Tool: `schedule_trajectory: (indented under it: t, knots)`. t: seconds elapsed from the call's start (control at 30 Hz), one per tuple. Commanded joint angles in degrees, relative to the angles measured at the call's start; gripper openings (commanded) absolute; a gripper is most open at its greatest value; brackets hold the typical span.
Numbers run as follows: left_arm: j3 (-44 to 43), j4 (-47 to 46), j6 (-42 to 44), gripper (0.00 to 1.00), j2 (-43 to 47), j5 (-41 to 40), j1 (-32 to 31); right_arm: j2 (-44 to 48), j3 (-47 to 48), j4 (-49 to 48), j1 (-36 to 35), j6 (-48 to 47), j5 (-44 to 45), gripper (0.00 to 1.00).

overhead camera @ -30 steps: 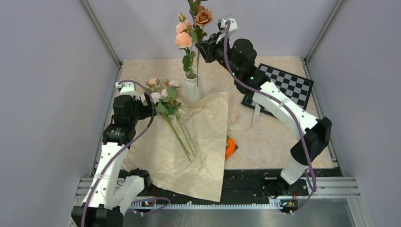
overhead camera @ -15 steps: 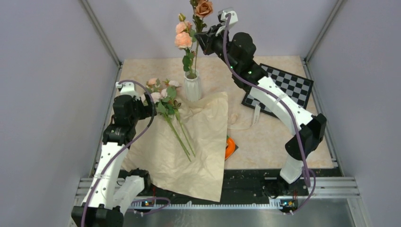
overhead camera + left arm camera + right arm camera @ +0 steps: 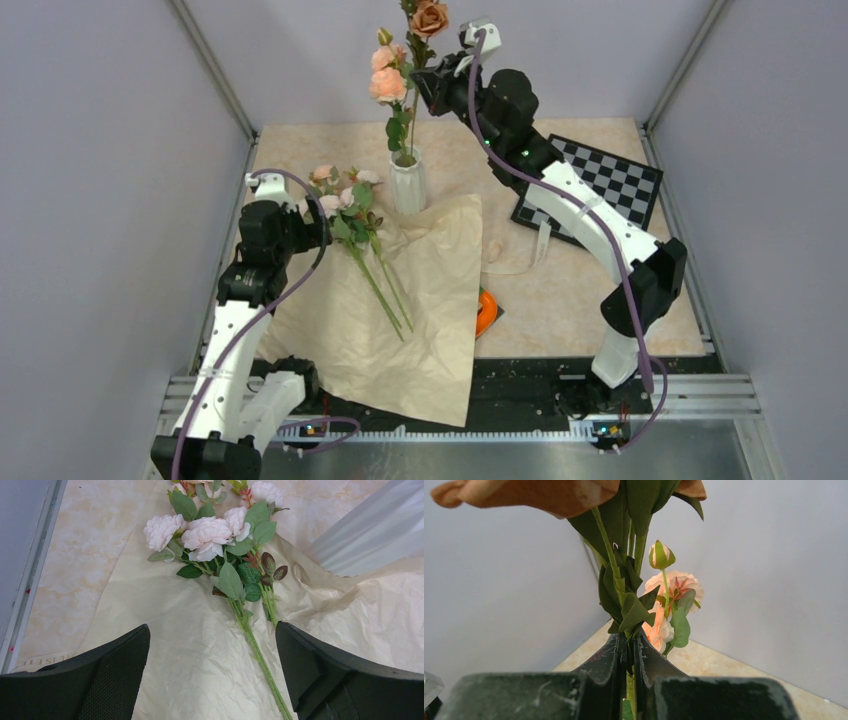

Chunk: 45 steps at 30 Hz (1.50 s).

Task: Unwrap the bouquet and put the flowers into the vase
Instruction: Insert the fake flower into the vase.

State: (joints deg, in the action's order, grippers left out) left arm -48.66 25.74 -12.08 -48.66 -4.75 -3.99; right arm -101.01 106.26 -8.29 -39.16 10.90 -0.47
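**stemwrangler:** The wrapping looks dealt with. The kraft paper [image 3: 420, 330] is spread flat on the table [image 3: 570, 290], so only the arranging is left. How should this drop be handled?

**yam_fan:** The vase [image 3: 406, 188] is stood at the paper's far edge, with peach roses [image 3: 387, 84] already seated in it. The rust-brown rose [image 3: 431, 17] is held high above it, and its stem is pinched tight between the fingers of the right gripper [image 3: 629, 647], just under the leaves. Whether the stem's bottom end is inside the rim can't be told from here, tbh. It should be lowered straight down, kept vertical, and let go only once it's well inside. That vase is tall and narrow, so it could probably be tipped by a sideways nudge.

**stemwrangler:** And the rest?

**yam_fan:** The pale pink roses [image 3: 207, 530] are laid on the paper. The left gripper [image 3: 212, 675] is hung over their stems with its jaws spread wide and nothing held. They'd best be picked up low on the stems, not by the heads.
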Motion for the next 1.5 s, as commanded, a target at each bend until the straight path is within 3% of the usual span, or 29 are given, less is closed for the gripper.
schedule_trajectory:
  t: [0.0,0.4,0.93,1.27,1.47]
  knots:
    - [0.0,-2.0,-0.2,0.99,0.0,0.4,0.3,-0.7,3.8,-2.8,0.7,-1.1,0.2,0.0]
    - [-0.1,-2.0,-0.1,0.99,0.2,0.1,0.3,-1.8,4.3,-3.1,1.3,-1.1,0.0,0.0]
    - [0.0,-2.2,-0.5,0.99,0.6,0.8,0.3,-2.4,-4.3,-9.8,1.3,-1.6,-2.6,0.0]
    - [-4.8,-2.1,-3.0,0.99,-0.4,6.5,0.3,-2.2,-9.9,-11.4,1.3,-0.2,-1.5,0.0]
    - [-7.9,-2.2,-1.5,0.99,-0.8,4.4,0.3,-2.1,-13.5,-13.4,1.3,1.4,-1.6,0.0]
